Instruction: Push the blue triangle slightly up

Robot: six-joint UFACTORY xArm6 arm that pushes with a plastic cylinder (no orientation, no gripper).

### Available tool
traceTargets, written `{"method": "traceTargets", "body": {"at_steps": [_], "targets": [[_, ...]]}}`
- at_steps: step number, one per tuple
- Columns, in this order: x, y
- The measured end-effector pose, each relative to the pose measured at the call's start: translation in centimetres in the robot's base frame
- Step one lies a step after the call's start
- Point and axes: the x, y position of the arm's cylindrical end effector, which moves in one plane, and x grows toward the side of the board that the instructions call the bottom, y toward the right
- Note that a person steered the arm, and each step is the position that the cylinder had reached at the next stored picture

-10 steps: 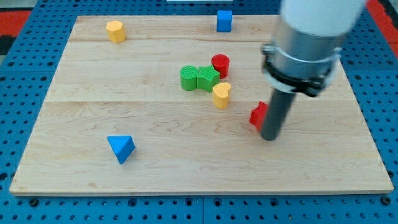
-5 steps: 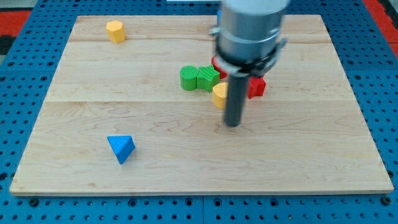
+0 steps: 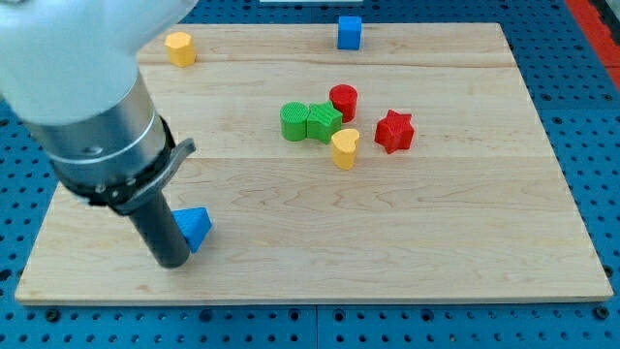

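Observation:
The blue triangle (image 3: 196,227) lies on the wooden board (image 3: 436,242) at the lower left. My tip (image 3: 171,262) rests on the board just left of and below the triangle, touching or almost touching its lower left side. The rod and arm hide part of the triangle's left side.
A yellow block (image 3: 178,47) sits at the upper left and a blue block (image 3: 350,31) at the top middle. In the centre are two green blocks (image 3: 294,121) (image 3: 324,121), a red cylinder (image 3: 343,99), a yellow heart (image 3: 344,148) and a red star (image 3: 394,131).
My tip has swept from the board's right-centre to the lower left, beside the blue triangle. The red star was pushed up and slightly left, now uncovered. The blue triangle has shifted and turned slightly.

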Motion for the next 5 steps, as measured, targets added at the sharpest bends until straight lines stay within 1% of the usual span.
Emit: {"method": "traceTargets", "body": {"at_steps": [2,3,4,5], "targets": [[-4.1,1.4],[-5.0,3.1],[-6.1,6.8],[-7.0,5.1]]}}
